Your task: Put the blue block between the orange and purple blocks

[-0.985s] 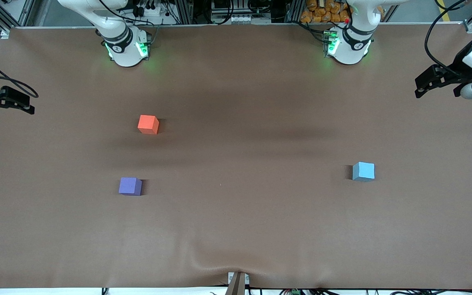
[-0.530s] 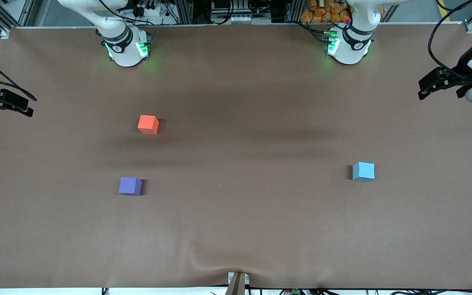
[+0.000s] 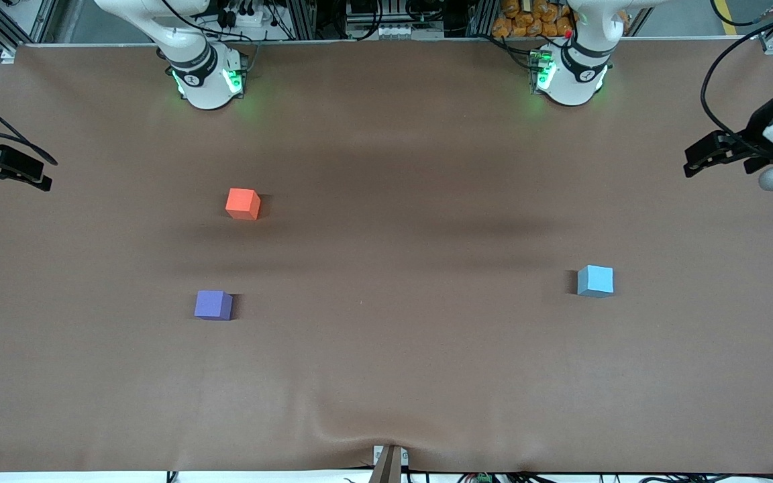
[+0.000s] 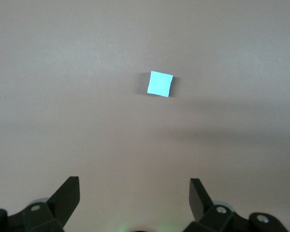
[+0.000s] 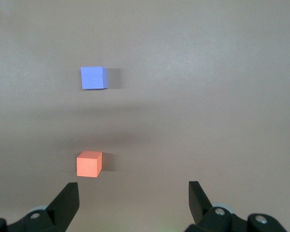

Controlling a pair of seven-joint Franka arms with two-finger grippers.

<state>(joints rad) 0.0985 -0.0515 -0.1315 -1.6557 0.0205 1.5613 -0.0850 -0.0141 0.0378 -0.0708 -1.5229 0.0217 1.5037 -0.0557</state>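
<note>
The right tool (image 3: 41, 180) is hanging in the air over the edge of the brown worktop (image 3: 386, 376) at the right arm's end, its fingers (image 5: 67, 203) standing wide apart and gripping nothing. The purple block (image 3: 213, 305) is sitting on the worktop toward that same end, nearer to the front camera than the orange block (image 3: 243, 204), and the two are lying well apart with bare worktop between them. The blue block (image 3: 595, 280) is resting alone toward the left arm's end, well apart from both of the others and untouched. The left tool (image 3: 694, 159) is hovering over the worktop's edge at the left arm's end, its fingers (image 4: 67, 198) also spread wide and gripping nothing.
</note>
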